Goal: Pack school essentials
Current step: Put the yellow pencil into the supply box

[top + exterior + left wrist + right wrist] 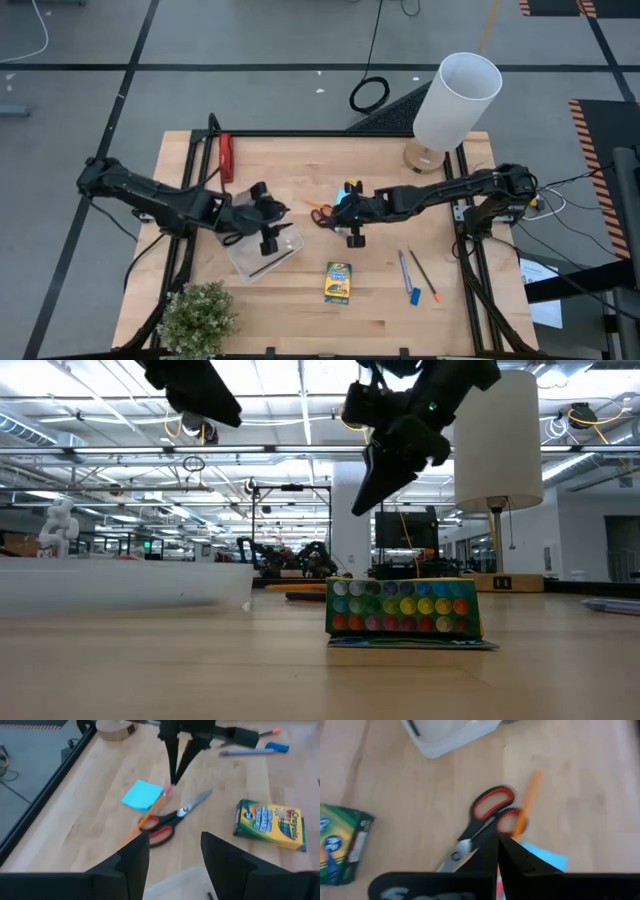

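The red-handled scissors (172, 817), the orange pencil (150, 814) and the light-blue notepad (142, 795) lie together on the table's middle. My right gripper (172, 780) hangs shut above them, fingers pointing down, clear of the table in the low view (358, 508); nothing shows between its fingertips (497, 842). The crayon box (338, 282) lies nearer the front edge. The blue pen (404, 268), dark pencil (424, 272) and blue eraser (414, 296) lie to its right. My left gripper (272, 216) stands open above the clear plastic case (265, 252).
A red bar-shaped tool (227, 157) lies at the far left. A white lamp (455, 100) stands at the far right corner, and a small green plant (197, 318) at the near left corner. Bare wood shows along the front edge.
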